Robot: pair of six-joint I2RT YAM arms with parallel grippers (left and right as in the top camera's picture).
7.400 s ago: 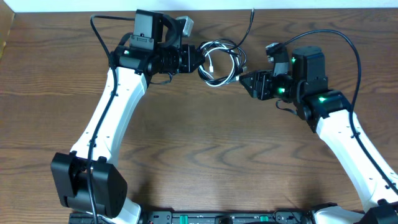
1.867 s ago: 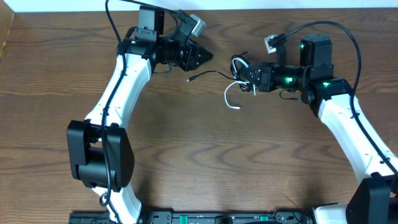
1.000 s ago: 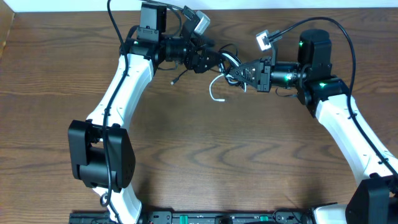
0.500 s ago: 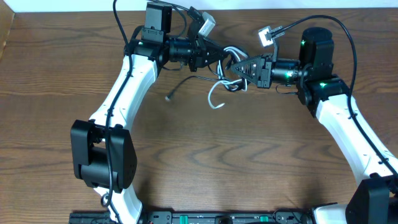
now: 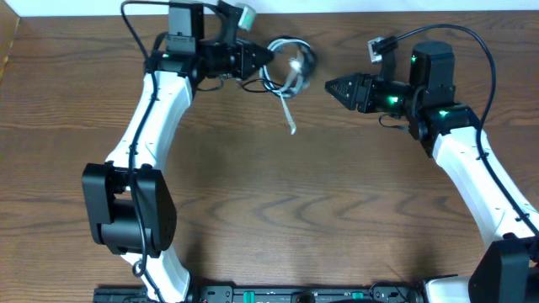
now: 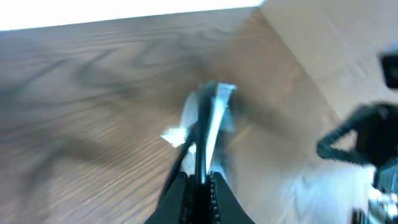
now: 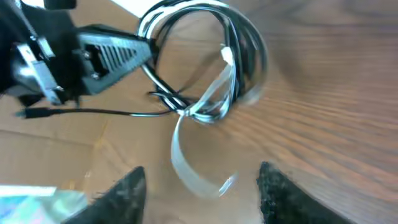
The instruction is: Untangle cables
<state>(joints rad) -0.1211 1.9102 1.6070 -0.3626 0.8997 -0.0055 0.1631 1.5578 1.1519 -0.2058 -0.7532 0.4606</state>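
— Where is the tangle on the brown wood-grain table (image 5: 269, 210)?
— Near its far edge, between the two white robot arms. The left arm (image 5: 156, 118) has it: the left jaws are clamped on the looped bundle of thin black and white cables (image 5: 289, 61).
— And the right arm (image 5: 472, 168)?
— The right jaws are spread apart and empty, pointing at the bundle, not touching it. One white cable end (image 5: 291, 118) sticks out toward the table's middle.

Cables (image 5: 289, 67) — blk & wht
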